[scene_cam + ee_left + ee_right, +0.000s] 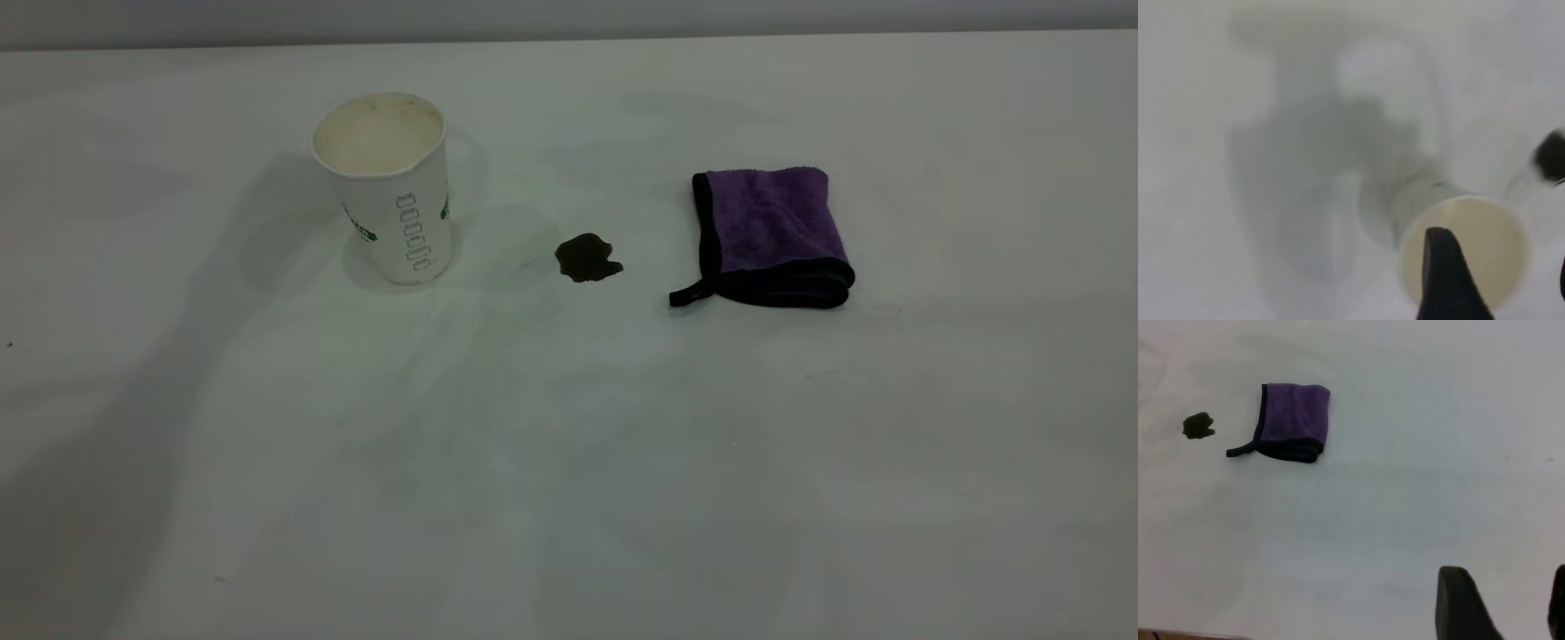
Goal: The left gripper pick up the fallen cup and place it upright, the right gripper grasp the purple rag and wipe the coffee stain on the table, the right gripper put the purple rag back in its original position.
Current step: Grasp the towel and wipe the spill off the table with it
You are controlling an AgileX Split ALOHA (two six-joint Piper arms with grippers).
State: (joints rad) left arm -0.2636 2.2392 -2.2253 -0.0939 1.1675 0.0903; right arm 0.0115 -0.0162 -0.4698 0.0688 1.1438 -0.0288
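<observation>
The left gripper (1501, 259) is seen from its own wrist camera with its two dark fingers spread wide and nothing held between them. One finger (1446, 280) hangs over the cream mouth of the cup (391, 204) and the other shows only at the frame edge. The cup stands upright on the table (569, 498), so that part of the task is judged done. This arm need only be lifted straight up, so that the rim is not clipped and the cup is not tipped again.

The right gripper (1507, 587) is likewise open and empty, its fingers parted above bare table and well apart from the purple rag (773, 236). The rag lies folded flat, with its thick black-edged fold on the near side in the exterior view and its short loop tail pointing toward the coffee stain (588, 258). The stain lies between cup and rag, nearer the rag.

The step in hand is judged to be the reach for the rag. It would best be approached from above with the jaws kept wide, and the thick folded edge pinched so that all layers are caught and the cloth does not unfold when lifted. The wipe should then be drawn across the stain without being carried on into the cup, and the rag's present spot should be noted for its return
</observation>
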